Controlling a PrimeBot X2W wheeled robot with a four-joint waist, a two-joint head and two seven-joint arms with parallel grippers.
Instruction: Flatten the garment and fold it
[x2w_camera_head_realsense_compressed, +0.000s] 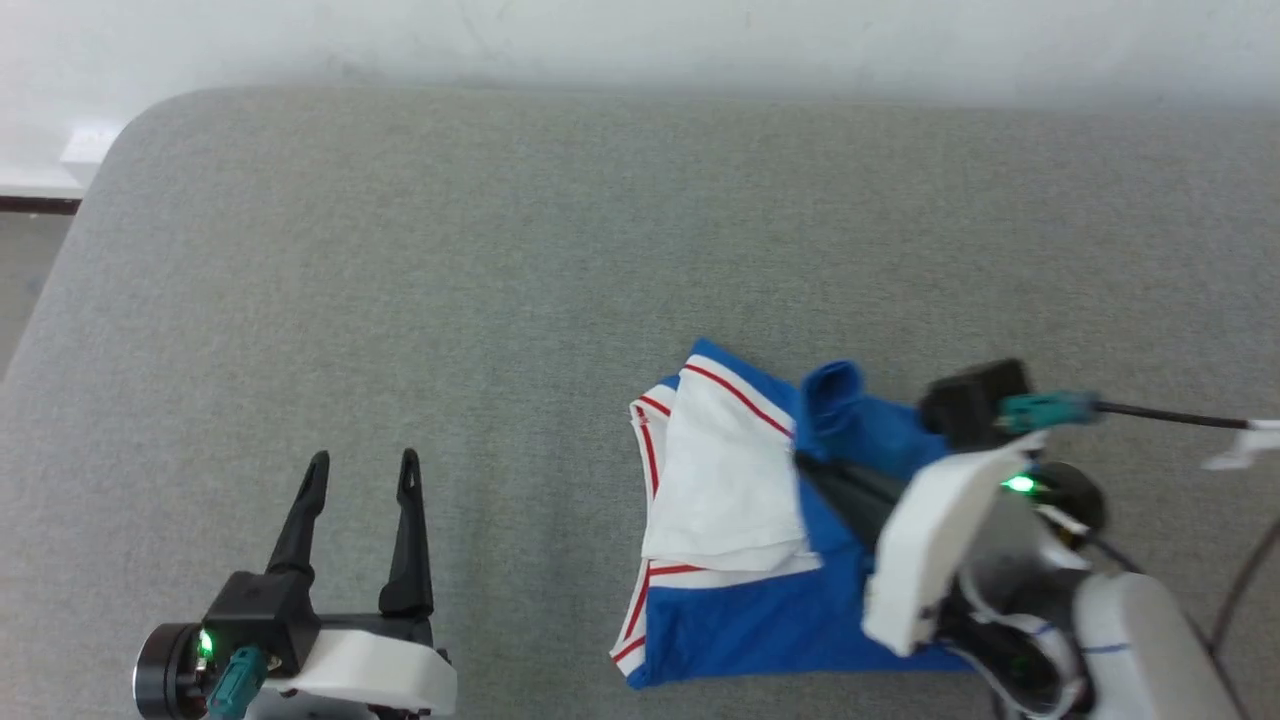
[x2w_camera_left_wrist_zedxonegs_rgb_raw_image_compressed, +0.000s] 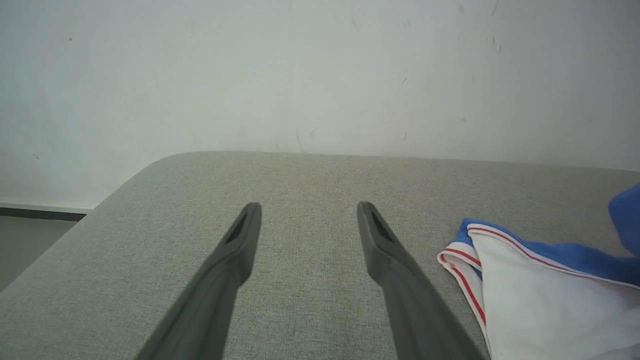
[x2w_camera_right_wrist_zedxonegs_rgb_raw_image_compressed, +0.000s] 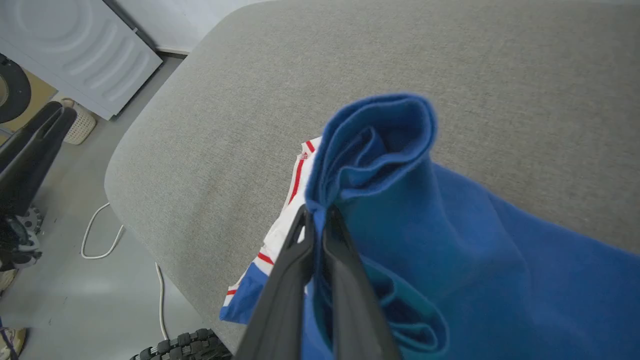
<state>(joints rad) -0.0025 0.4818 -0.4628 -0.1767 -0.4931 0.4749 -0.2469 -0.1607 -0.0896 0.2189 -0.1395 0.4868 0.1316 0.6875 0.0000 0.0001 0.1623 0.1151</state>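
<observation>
The garment (x2w_camera_head_realsense_compressed: 745, 560) lies partly folded at the front right of the grey table (x2w_camera_head_realsense_compressed: 560, 250), a white sleeve (x2w_camera_head_realsense_compressed: 725, 475) with red stripes on top of the blue body. My right gripper (x2w_camera_head_realsense_compressed: 812, 462) is shut on a bunched fold of blue cloth (x2w_camera_right_wrist_zedxonegs_rgb_raw_image_compressed: 372, 145) and holds it raised off the table. In the right wrist view the blue fold curls over the fingertips (x2w_camera_right_wrist_zedxonegs_rgb_raw_image_compressed: 302, 217). My left gripper (x2w_camera_head_realsense_compressed: 362, 470) stands open over bare table at the front left, well apart from the garment (x2w_camera_left_wrist_zedxonegs_rgb_raw_image_compressed: 540, 295), whose sleeve edge shows at that wrist view's right.
A white wall (x2w_camera_head_realsense_compressed: 640, 40) runs behind the table's far edge. The table's left corner is rounded, with floor beyond it. In the right wrist view a white cable (x2w_camera_right_wrist_zedxonegs_rgb_raw_image_compressed: 107, 237) lies on the floor, near a white appliance (x2w_camera_right_wrist_zedxonegs_rgb_raw_image_compressed: 75, 45) and a tyre (x2w_camera_right_wrist_zedxonegs_rgb_raw_image_compressed: 182, 346).
</observation>
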